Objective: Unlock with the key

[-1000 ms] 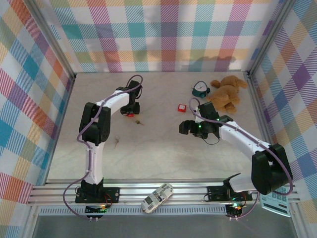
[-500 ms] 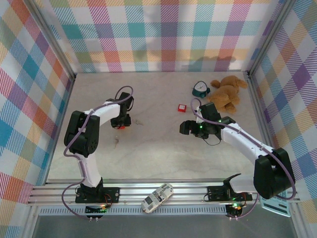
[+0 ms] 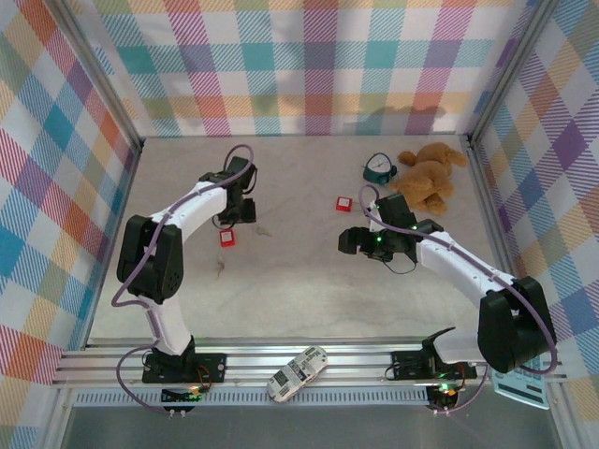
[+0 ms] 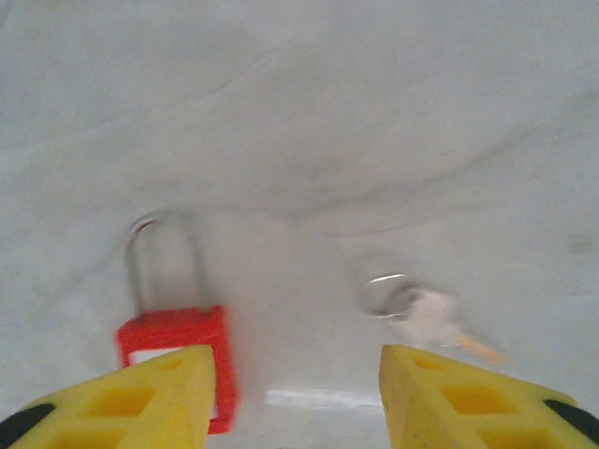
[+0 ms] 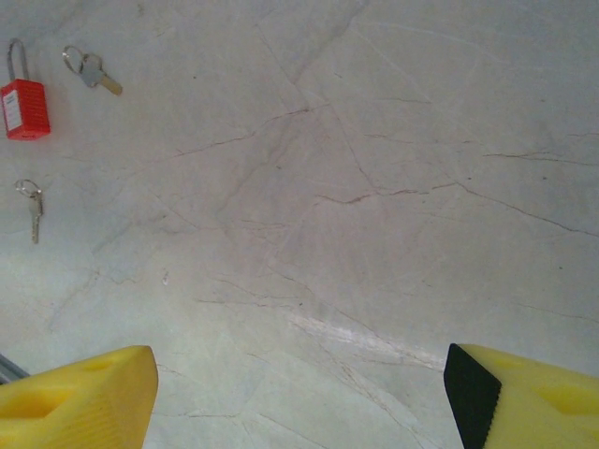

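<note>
Flat on the bench (image 3: 309, 309), red padlock (image 4: 178, 360), shackle pointing away from the left fingers (image 4: 140, 402). Just beside it, not touching, a ringed key (image 4: 421, 313). Above both, left fingers about half open, holding nothing. Nearer the bases, a second key (image 5: 31, 208). Well to the right, right fingers (image 5: 84, 393) likewise apart, empty.

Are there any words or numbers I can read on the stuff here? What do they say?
No text here can be read.
Red padlock: it has a white label, too blurred to read.
White device at the near edge: its markings are too small to read.
Calculator: its keys are too small to read.
</note>
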